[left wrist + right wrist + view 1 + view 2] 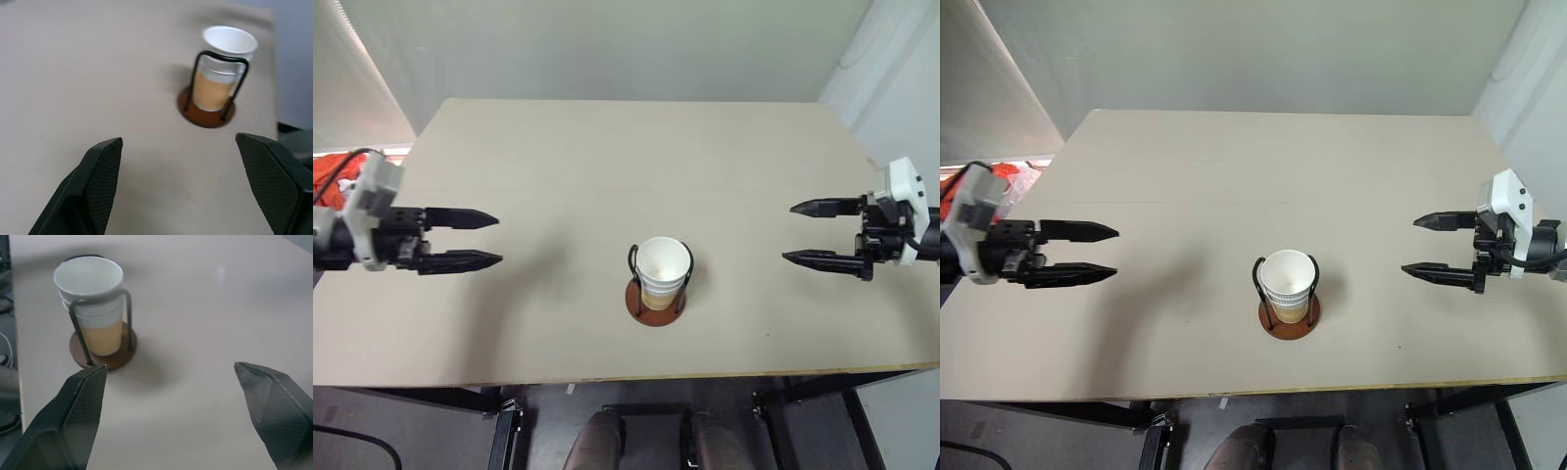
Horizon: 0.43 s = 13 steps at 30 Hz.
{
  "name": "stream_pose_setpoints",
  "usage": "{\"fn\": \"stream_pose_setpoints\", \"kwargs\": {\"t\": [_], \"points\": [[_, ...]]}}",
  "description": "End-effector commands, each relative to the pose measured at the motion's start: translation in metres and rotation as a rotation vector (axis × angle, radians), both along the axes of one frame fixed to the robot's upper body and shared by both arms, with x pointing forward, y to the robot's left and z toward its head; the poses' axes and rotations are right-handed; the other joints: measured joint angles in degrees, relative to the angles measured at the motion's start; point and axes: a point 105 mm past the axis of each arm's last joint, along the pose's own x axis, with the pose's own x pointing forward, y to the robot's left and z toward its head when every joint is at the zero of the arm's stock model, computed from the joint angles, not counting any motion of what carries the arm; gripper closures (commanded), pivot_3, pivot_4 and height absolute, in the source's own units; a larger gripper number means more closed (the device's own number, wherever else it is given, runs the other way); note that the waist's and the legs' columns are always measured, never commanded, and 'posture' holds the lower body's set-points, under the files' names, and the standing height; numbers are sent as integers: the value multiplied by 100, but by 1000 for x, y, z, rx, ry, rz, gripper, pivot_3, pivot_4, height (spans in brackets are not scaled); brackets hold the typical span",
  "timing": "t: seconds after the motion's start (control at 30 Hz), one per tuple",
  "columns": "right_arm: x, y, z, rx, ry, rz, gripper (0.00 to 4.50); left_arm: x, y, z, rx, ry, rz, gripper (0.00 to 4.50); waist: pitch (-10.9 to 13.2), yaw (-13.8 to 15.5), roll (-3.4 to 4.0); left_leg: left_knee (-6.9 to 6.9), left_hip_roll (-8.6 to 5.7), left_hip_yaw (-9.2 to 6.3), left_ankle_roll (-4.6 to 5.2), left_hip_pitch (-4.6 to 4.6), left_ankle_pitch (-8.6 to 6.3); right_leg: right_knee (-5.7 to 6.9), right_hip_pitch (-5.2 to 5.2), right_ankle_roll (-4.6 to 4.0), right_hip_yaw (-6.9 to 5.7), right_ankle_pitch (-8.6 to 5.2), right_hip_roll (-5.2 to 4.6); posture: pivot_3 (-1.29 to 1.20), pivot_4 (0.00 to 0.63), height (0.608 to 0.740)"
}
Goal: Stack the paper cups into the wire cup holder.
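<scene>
The paper cups (662, 270) sit nested one inside another in the wire cup holder (655, 302), near the table's front edge at its middle. Their tan ribbed sides and white rims show between the black wire loops above the reddish-brown disc base (205, 113). My left gripper (494, 240) hovers open over the table's left side, well apart from the holder, fingers pointing toward it. My right gripper (793, 233) hovers open on the right side, also apart from the holder. Nothing is between either pair of fingers. The same stacked paper cups (95, 303) appear in the right wrist view.
The beige table (607, 166) spreads wide behind and beside the holder. Its front edge (607, 380) runs close below the holder. An orange object (337, 171) lies off the table at the far left. Pale walls rise behind.
</scene>
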Motion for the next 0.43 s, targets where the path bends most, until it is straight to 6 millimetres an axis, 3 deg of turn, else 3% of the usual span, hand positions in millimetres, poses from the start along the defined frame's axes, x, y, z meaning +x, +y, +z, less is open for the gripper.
{"fn": "stream_pose_setpoints", "kwargs": {"t": [0.03,0.43], "points": [[3,3,7,-8,-34,24,87,-6,-1,15,13,-63,22,450,0,-13,-1,-8,1,-1,4,6,1,3,0,-3,0,1,0,0,150,740],[13,11,8,15,-38,51,87,-16,-3,15,19,-70,60,450,0,-73,-1,-23,4,-11,-9,45,20,73,-2,-65,1,-16,5,0,150,740]]}}
